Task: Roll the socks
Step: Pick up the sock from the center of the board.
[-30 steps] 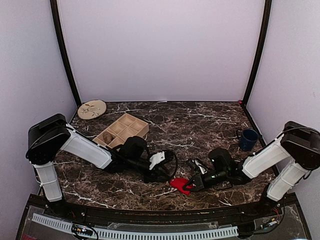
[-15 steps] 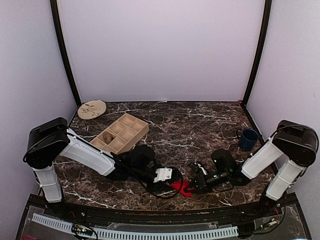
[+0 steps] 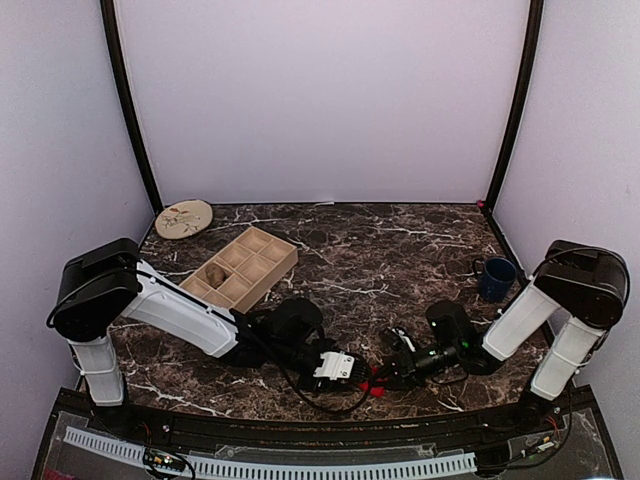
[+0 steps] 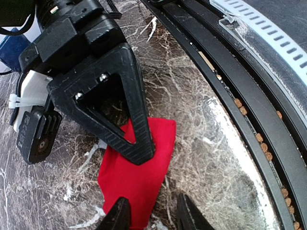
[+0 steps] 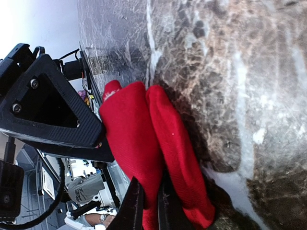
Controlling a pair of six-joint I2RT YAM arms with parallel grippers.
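Note:
The red sock (image 4: pixel 144 165) lies folded on the dark marble table (image 3: pixel 380 250), close to the near edge, and shows only as a small red patch (image 3: pixel 376 388) from above. My right gripper (image 5: pixel 149 203) is shut on one folded layer of it (image 5: pixel 139 148), low over the table (image 3: pixel 386 377). My left gripper (image 4: pixel 153 216) faces it from the left (image 3: pixel 350 372) and stands open, one fingertip (image 4: pixel 120 215) over the sock's end and the other over bare marble. A tan-brown lump, apparently the other sock (image 3: pixel 213 272), sits in a compartment of the wooden tray.
The wooden compartment tray (image 3: pixel 250 262) stands at the back left, with a round patterned disc (image 3: pixel 184 218) behind it. A blue mug (image 3: pixel 497 277) is at the right. The black front rail (image 4: pixel 249 96) runs just beside the sock.
My left arm has swung right and toward the near edge, up to the red sock, its jaws a little wider. The right gripper has drawn the sock slightly nearer the front.

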